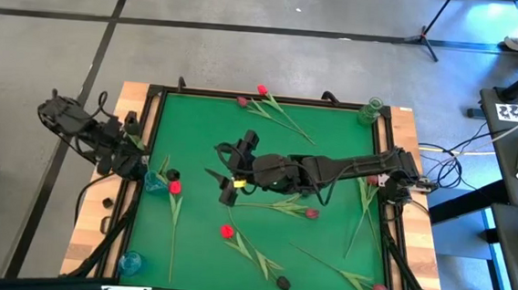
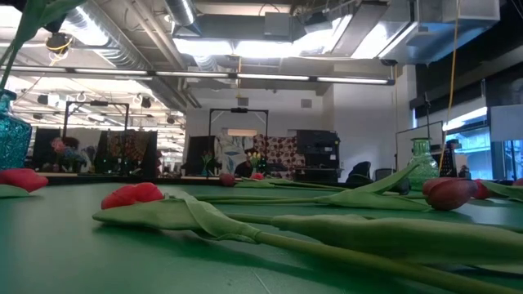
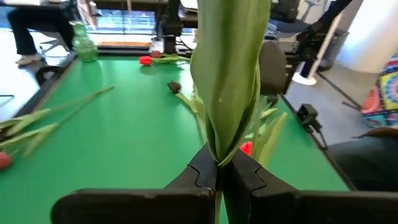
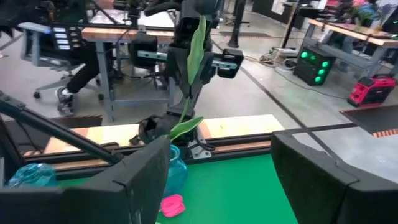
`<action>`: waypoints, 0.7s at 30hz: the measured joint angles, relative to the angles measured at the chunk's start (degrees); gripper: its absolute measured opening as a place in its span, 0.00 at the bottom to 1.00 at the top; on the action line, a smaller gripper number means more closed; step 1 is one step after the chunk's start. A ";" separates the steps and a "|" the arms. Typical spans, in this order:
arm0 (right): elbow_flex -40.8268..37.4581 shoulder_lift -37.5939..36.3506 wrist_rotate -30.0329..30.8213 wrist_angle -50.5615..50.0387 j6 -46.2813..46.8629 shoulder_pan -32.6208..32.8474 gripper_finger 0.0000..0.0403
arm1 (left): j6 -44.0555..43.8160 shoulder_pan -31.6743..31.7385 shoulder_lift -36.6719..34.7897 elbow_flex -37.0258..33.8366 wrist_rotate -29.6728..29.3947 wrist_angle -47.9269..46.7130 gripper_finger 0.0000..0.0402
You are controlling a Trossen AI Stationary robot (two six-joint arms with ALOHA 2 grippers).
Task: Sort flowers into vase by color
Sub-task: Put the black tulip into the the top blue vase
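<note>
My left gripper (image 3: 219,177) hovers at the table's left edge, over a blue vase (image 1: 154,182), shut on a tulip's green leaf (image 3: 227,74). In the right wrist view that tulip (image 4: 194,56) stands nearly upright. Its stem runs down to a lower leaf (image 4: 185,128) just above the vase (image 4: 175,168), and a dark head (image 4: 149,129) shows beside it. My right gripper (image 1: 221,184) hangs open above the table's middle, holding nothing. Other tulips lie flat on the green mat, one of them with its red head (image 1: 176,187) beside the vase. My left gripper pinches the tulip's long folded leaf and stem (image 3: 219,157) between its two fingers, which reach nearly level from the table's left side and lie across the stem. The leaf rises above the fingers and the stem hangs below them, clear of the mat. Whether its lower end touches the vase, I cannot tell.
A second blue vase (image 1: 130,262) stands at the near left corner and a green vase (image 1: 371,109) at the far right corner. Loose tulips (image 1: 279,114) lie along the far edge, in the middle (image 1: 282,206) and near the front (image 1: 252,250). A raised black frame (image 1: 150,137) rims the mat.
</note>
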 joint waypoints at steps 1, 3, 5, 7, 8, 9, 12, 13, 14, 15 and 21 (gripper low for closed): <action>0.00 0.00 -0.03 -0.12 0.02 0.00 0.68 | -0.77 0.01 0.02 -0.15 0.37 0.07 0.01; 0.00 0.00 -0.04 -0.13 0.00 0.00 0.68 | -2.11 -0.01 0.00 -0.24 1.69 0.21 0.01; 0.00 0.00 -0.01 -0.12 -0.01 0.00 0.68 | -3.76 0.01 0.00 -0.43 2.92 0.20 0.01; 0.00 0.00 -0.01 -0.11 -0.07 0.00 0.68 | -5.71 -0.01 0.00 -0.43 3.58 0.25 0.01; 0.00 0.00 -0.01 -0.11 -0.05 0.00 0.68 | -7.00 0.01 0.00 -0.43 3.66 0.25 0.01; 0.00 0.00 -0.01 -0.11 -0.07 0.00 0.68 | -8.27 -0.01 0.00 -0.43 3.68 0.21 0.01; 0.00 0.00 -0.01 -0.15 -0.15 0.00 0.68 | -11.26 0.01 0.00 -0.43 3.78 -1.44 0.01; 0.00 0.00 -0.01 -0.18 -0.24 0.00 0.68 | -11.47 0.01 -0.04 -0.43 3.74 -1.78 0.01; 0.00 0.00 -0.01 -0.25 -0.38 0.00 0.68 | -11.47 0.10 -0.32 -0.71 3.74 -1.19 0.01; 0.00 0.00 -0.01 -0.45 -0.42 0.00 0.68 | -11.01 0.34 -0.82 -1.31 3.91 0.07 0.01; 0.02 0.00 0.21 -2.20 -0.04 0.54 0.68 | -6.04 1.27 -3.79 -5.05 3.59 2.85 0.01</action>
